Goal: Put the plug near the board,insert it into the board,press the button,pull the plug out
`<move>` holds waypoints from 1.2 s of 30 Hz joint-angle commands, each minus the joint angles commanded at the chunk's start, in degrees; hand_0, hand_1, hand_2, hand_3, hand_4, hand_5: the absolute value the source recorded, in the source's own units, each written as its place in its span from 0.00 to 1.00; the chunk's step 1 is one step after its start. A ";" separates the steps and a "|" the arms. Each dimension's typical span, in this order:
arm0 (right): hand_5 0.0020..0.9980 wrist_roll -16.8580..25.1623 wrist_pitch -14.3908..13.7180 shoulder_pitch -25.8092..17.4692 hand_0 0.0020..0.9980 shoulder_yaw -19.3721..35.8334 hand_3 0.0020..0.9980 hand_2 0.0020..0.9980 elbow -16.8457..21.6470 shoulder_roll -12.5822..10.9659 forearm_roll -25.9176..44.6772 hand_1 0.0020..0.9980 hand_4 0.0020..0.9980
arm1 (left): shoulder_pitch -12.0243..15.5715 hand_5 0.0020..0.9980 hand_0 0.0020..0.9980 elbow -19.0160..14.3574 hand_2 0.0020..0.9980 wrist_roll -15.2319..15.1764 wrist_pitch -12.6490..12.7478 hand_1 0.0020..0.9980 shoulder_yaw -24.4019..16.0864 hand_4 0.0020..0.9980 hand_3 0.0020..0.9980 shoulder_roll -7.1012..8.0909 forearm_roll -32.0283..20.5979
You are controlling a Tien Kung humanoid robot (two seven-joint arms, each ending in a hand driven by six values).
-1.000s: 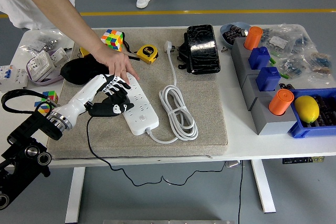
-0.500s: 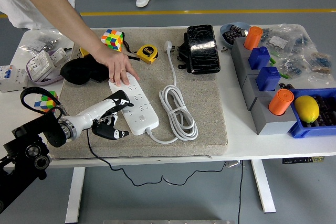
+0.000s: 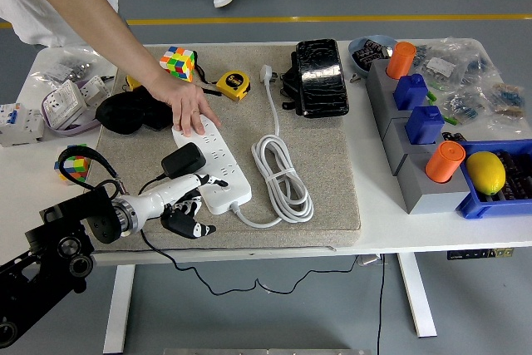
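A white power strip point(image 3: 218, 168) lies on the grey mat point(image 3: 324, 164), its white cord point(image 3: 284, 179) coiled to its right. A black plug point(image 3: 183, 160) rests at the strip's left edge, partly over it. I cannot tell whether its pins are in a socket. Its black cable runs down past my left hand and off the table's front edge. My left hand point(image 3: 189, 207) is low at the strip's near end, holding nothing, index finger stretched out over the strip toward its button. A person's hand point(image 3: 189, 104) presses flat on the strip's far end.
A Rubik's cube point(image 3: 179, 62), a yellow tape measure point(image 3: 233, 85) and a black case point(image 3: 320, 77) stand at the back. A black pouch point(image 3: 125, 112) and another cube point(image 3: 75, 162) are at the left. Grey blocks with orange caps point(image 3: 416, 135) and a blue bin with a lemon point(image 3: 486, 172) line the right.
My left hand has let go of the plug and moved toward the strip's near end, lowering toward its button. The plug stays by the strip. The person's hand stays put.
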 joint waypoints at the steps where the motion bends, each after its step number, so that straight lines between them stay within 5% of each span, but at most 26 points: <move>1: 0.44 -0.01 0.00 -0.01 0.56 0.03 0.53 0.61 0.02 0.00 -0.03 0.65 0.90 | -0.01 0.00 0.05 0.11 0.13 0.03 0.00 0.07 0.04 0.78 0.91 -0.06 0.19; 20: 0.44 -0.01 0.01 -0.01 0.56 0.40 0.53 0.61 0.05 0.14 -0.15 0.65 0.91 | -0.32 0.00 0.05 1.65 0.14 1.27 -0.64 0.07 0.77 0.78 0.89 -0.23 1.48; 24: 0.44 0.02 0.01 0.06 0.56 0.48 0.53 0.61 0.09 0.18 -0.20 0.65 0.91 | 0.01 0.00 0.05 1.02 0.14 -1.49 1.03 0.07 -0.04 0.78 0.89 -0.18 1.30; 25: 0.44 0.02 0.00 0.05 0.56 0.53 0.53 0.61 0.07 0.21 -0.19 0.65 0.90 | 0.18 0.00 0.08 0.88 0.25 -3.93 2.99 0.09 -0.60 0.61 0.83 -0.11 0.78; 30: 0.44 0.01 0.01 -0.03 0.56 0.53 0.53 0.61 0.03 0.21 -0.15 0.65 0.90 | -0.07 0.00 0.08 2.87 0.25 -14.85 12.23 0.09 -1.72 0.61 0.83 -0.38 -2.81; 31: 0.44 0.01 0.01 -0.03 0.56 0.49 0.53 0.61 0.02 0.20 -0.15 0.65 0.90 | -0.24 0.10 0.19 3.69 0.43 -16.84 14.01 0.23 -1.72 0.77 0.62 -0.53 -3.94; 36: 0.44 0.06 -0.01 0.09 0.56 0.52 0.53 0.61 0.10 0.20 -0.24 0.65 0.90 | -0.76 0.10 0.19 8.22 0.43 -25.08 22.86 0.23 -1.69 0.77 0.62 -1.53 -3.37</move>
